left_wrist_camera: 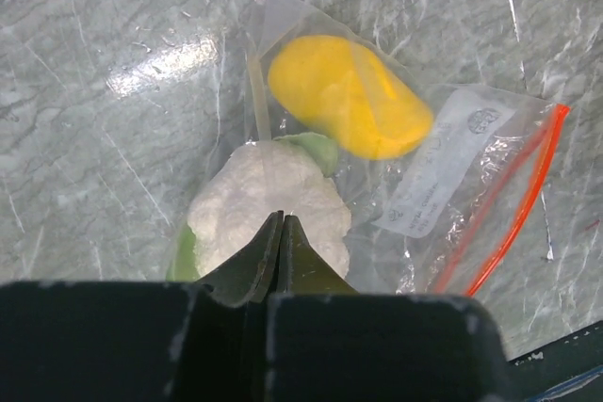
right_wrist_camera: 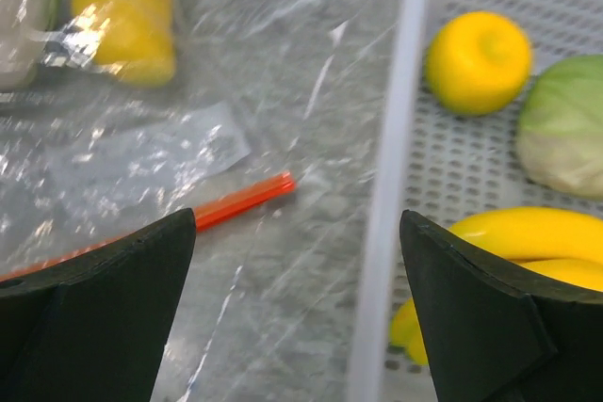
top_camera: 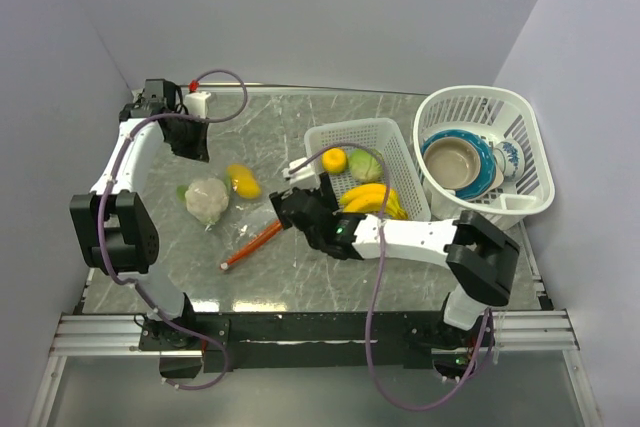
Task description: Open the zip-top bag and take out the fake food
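The counter (top_camera: 300,277) is faced with a grey-green, marble-patterned surface crossed by thin white veins. It is enclosed on three sides by plain, pale grey walls: a back wall (top_camera: 320,17), a left wall (top_camera: 50,97) and a right wall (top_camera: 590,67), all bare and evenly lit. A dark seam is seen where the back wall meets the counter. Along the near edge, ribbed aluminium rails (top_camera: 110,332) are mounted beside a black strip (top_camera: 300,327). A bright, soft-edged patch of glare (left_wrist_camera: 165,65) is reflected from the glossy stone pattern in the left wrist view. No hard shadows are cast on the walls.
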Tool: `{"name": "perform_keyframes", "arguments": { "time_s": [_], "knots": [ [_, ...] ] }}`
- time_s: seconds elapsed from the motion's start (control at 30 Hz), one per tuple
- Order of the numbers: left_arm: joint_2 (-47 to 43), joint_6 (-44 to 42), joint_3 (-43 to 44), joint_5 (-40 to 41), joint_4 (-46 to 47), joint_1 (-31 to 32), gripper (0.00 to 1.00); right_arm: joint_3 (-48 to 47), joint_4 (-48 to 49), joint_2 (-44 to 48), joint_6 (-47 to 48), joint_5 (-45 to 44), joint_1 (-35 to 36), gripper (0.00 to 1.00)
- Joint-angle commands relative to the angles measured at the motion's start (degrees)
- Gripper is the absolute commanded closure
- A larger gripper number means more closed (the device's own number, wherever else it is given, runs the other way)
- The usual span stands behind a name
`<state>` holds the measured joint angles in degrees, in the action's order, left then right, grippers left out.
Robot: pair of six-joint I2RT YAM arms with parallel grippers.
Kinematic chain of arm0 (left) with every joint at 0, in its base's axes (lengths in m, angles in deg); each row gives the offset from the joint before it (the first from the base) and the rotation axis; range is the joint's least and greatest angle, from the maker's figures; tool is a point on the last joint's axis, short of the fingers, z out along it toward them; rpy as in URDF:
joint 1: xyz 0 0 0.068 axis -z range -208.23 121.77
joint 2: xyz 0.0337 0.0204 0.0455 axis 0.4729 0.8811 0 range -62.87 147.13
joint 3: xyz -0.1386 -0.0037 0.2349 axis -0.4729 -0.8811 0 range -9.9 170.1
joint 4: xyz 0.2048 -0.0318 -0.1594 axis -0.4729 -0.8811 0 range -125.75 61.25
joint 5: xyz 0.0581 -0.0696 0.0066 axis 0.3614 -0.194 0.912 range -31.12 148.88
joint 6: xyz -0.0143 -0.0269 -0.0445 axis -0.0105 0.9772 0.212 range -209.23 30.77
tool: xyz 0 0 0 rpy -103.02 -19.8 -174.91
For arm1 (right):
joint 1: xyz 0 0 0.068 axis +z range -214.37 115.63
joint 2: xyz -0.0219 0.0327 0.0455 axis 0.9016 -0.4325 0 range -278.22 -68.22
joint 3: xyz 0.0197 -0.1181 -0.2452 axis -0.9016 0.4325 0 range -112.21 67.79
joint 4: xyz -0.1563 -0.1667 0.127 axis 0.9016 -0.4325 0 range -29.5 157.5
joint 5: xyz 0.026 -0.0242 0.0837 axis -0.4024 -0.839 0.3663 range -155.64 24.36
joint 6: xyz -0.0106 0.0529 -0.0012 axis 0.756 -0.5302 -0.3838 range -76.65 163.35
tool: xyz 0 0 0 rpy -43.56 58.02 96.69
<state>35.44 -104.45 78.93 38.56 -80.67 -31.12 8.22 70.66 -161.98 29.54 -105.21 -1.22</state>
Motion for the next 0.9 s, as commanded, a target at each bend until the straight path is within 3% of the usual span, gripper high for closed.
{"name": "perform_keyframes", "arguments": {
  "time_s": [0.0,0.07,0.1,0.17,0.2,0.27,0.43,0.57,0.67,0.7,0.77,0.8,0.87],
  "knots": [
    [-1.7,0.6,0.4,-1.6,-1.2,0.2,0.99,0.9,4.2,-3.9,0.4,1.9,3.4,0.06],
    [-2.1,0.1,-0.1,-0.5,-1.3,0.2,0.94,0.9,4.2,-4.8,-0.3,2.4,3.9,0.06],
    [-2.1,-0.1,-0.5,0.5,-0.9,0.2,0.62,0.9,4.2,-5.2,-0.5,2.7,4.1,0.07],
    [-2.5,-1.1,-3.7,3.3,2.2,0.0,0.25,0.9,4.3,-5.4,-1.0,3.0,4.5,0.06],
    [-2.6,-1.6,-5.4,5.9,4.0,-0.3,0.11,1.2,4.6,-5.0,-1.1,3.3,4.6,0.06],
    [-1.5,-2.4,-8.8,6.4,7.4,-2.1,0.01,1.6,4.9,-4.4,-1.0,3.6,4.8,0.05],
    [4.0,-2.5,-6.3,-0.9,6.8,-7.3,0.01,2.2,5.3,-3.1,-1.0,4.5,5.2,0.04],
    [8.0,-3.2,-6.4,-3.6,8.7,-7.6,0.03,2.0,5.0,-3.5,-1.7,4.7,5.3,0.04],
    [10.2,-2.9,-5.6,-8.5,7.5,-7.6,0.39,1.8,5.0,-3.5,-2.1,4.9,5.5,0.04],
    [10.3,-2.7,-5.0,-9.6,6.7,-7.6,0.66,1.7,5.0,-3.5,-2.2,5.0,5.5,0.04],
    [10.0,-2.5,-4.3,-11.9,5.6,-7.6,0.92,1.7,4.9,-3.7,-2.3,5.2,5.6,0.04],
    [9.5,-2.5,-3.4,-12.5,4.8,-7.6,0.98,1.7,5.1,-3.7,-2.3,5.3,5.6,0.04],
    [7.8,-2.4,-2.4,-13.7,2.5,-7.6,0.99,1.8,5.1,-3.9,-2.2,5.4,5.6,0.04]
  ]
}}
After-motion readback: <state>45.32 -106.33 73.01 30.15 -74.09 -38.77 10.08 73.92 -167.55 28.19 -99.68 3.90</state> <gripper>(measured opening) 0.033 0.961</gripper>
